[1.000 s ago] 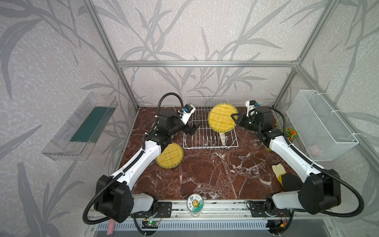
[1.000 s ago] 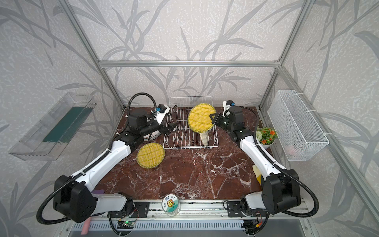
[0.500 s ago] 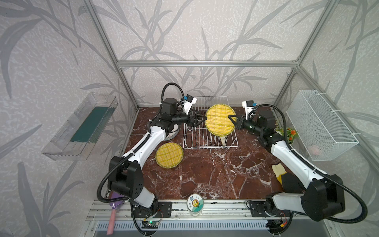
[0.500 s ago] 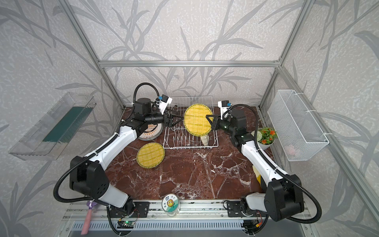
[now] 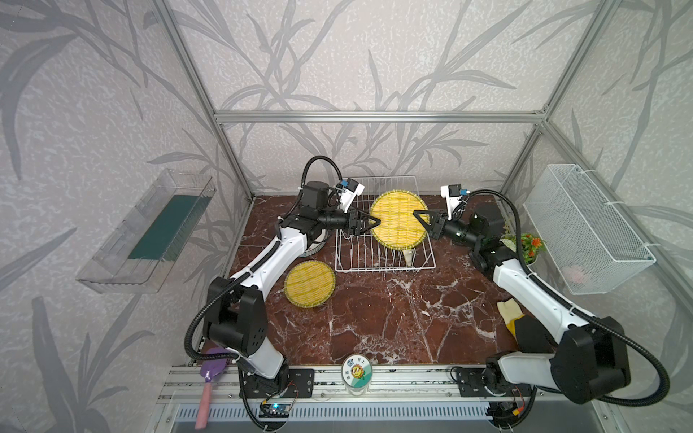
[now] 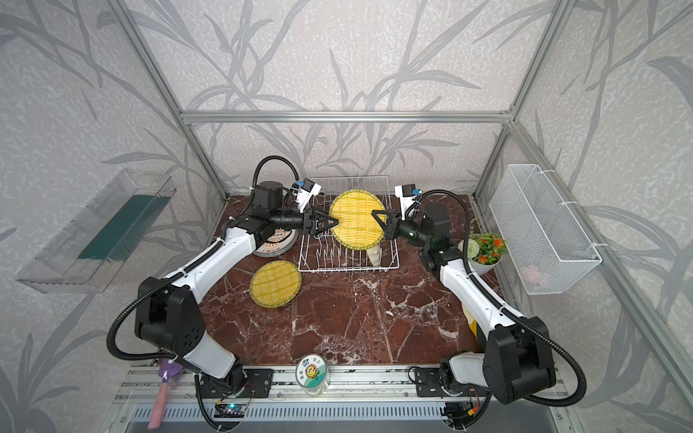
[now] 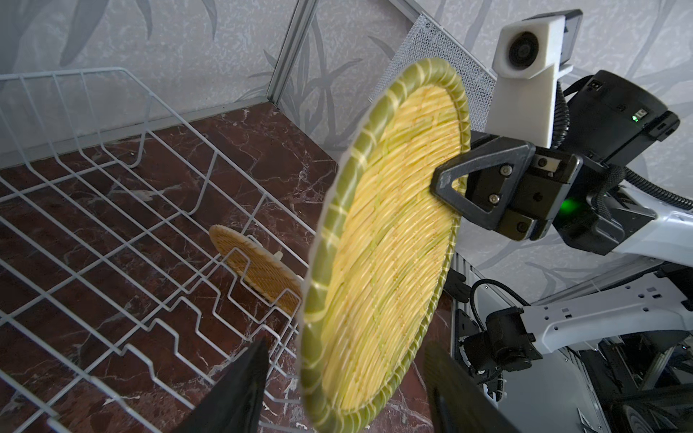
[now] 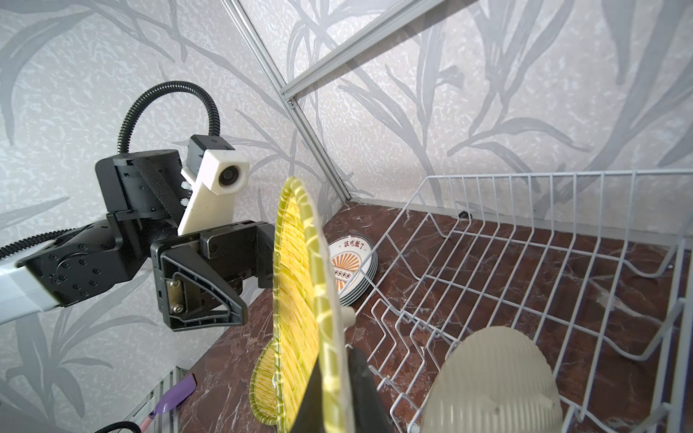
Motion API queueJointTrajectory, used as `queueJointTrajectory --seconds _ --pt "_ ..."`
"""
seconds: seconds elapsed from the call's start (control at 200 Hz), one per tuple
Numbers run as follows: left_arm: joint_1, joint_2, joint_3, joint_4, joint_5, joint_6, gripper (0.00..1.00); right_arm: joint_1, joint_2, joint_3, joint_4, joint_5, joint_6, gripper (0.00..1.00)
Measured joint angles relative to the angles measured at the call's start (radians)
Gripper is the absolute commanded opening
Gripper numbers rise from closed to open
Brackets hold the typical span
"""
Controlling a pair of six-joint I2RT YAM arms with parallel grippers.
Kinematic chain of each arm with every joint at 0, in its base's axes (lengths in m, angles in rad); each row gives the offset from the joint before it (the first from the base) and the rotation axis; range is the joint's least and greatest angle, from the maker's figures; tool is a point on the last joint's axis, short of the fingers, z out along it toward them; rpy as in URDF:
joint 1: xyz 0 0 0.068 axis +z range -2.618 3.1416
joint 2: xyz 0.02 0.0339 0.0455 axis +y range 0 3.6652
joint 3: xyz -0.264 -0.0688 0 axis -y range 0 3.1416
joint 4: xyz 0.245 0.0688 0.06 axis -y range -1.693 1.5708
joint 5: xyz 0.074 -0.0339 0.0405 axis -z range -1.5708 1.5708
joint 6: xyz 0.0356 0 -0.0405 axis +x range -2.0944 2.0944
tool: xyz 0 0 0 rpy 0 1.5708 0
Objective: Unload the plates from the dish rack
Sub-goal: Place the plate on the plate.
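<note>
Red-brown marble tabletop (image 5: 375,318), leaf-patterned walls on three sides; dish rack (image 5: 375,268) stands by the back wall. Right gripper (image 5: 416,215) is clamped on the rim of one yellow woven plate (image 5: 399,219), holding it upright on edge above the rack. Left gripper (image 5: 374,221) reaches in from the rack's opposite side. Its jaws stand apart, and in the left wrist view the two fingers (image 7: 240,390) straddle the same plate's rim with a gap on each side, no contact seen. Second woven plate (image 7: 258,271) leans in the prongs at the rack's front right corner. Third woven plate (image 5: 309,284) lies flat on the tabletop just off the rack's front left corner. Stack of white sunburst plates (image 6: 275,243) lies flat just beside the rack's left side, partly hidden under the left arm.
</note>
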Motion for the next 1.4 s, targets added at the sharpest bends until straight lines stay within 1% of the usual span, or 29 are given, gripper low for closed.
queueJointTrajectory --seconds 0.04,0.105,0.215,0.25,0.31,0.415,0.675,0.865,0.98,1.04,1.11,1.17,1.28,1.335,1.4 --pt "-0.004 0.003 0.002 -0.002 0.004 0.004 0.57 0.001 0.006 0.0 0.006 -0.004 0.002 0.0" --pt "-0.006 0.004 0.002 -0.007 0.012 0.006 0.56 0.003 0.016 0.0 0.014 -0.006 0.006 0.0" --pt "-0.008 0.007 0.002 -0.006 0.019 0.002 0.45 0.003 0.024 -0.008 0.036 -0.013 0.018 0.0" --pt "-0.007 0.008 0.002 -0.005 0.018 0.0 0.43 0.003 0.024 -0.011 0.041 -0.014 0.021 0.0" --pt "-0.007 0.009 0.002 -0.002 0.019 -0.007 0.43 0.003 0.024 -0.013 0.045 -0.014 0.024 0.0" --pt "-0.007 0.012 0.002 0.013 0.024 -0.021 0.34 0.003 0.024 -0.013 0.058 -0.016 0.026 0.0" --pt "-0.005 0.023 0.002 0.04 0.048 -0.05 0.35 0.003 0.024 -0.026 0.095 -0.015 0.03 0.0" --pt "-0.004 0.024 -0.003 0.081 0.061 -0.094 0.35 0.003 0.024 -0.046 0.142 -0.008 0.042 0.0" --pt "-0.004 0.025 -0.01 0.095 0.063 -0.108 0.34 0.003 0.024 -0.061 0.164 -0.003 0.053 0.0" --pt "-0.003 0.026 -0.012 0.096 0.064 -0.111 0.3 0.003 0.024 -0.064 0.168 -0.003 0.056 0.0" --pt "-0.003 0.031 -0.012 0.098 0.066 -0.11 0.22 0.003 0.024 -0.064 0.171 -0.005 0.057 0.0" --pt "-0.002 0.034 -0.012 0.097 0.066 -0.112 0.19 0.004 0.024 -0.064 0.174 -0.007 0.061 0.0" --pt "-0.001 0.038 -0.012 0.09 0.08 -0.105 0.07 0.005 0.024 -0.065 0.176 -0.012 0.066 0.0" --pt "0.003 0.038 -0.012 0.088 0.112 -0.099 0.0 0.002 0.024 -0.069 0.182 -0.033 0.076 0.04" --pt "0.005 0.038 -0.011 0.085 0.122 -0.1 0.0 0.002 0.024 -0.07 0.189 -0.039 0.08 0.14"
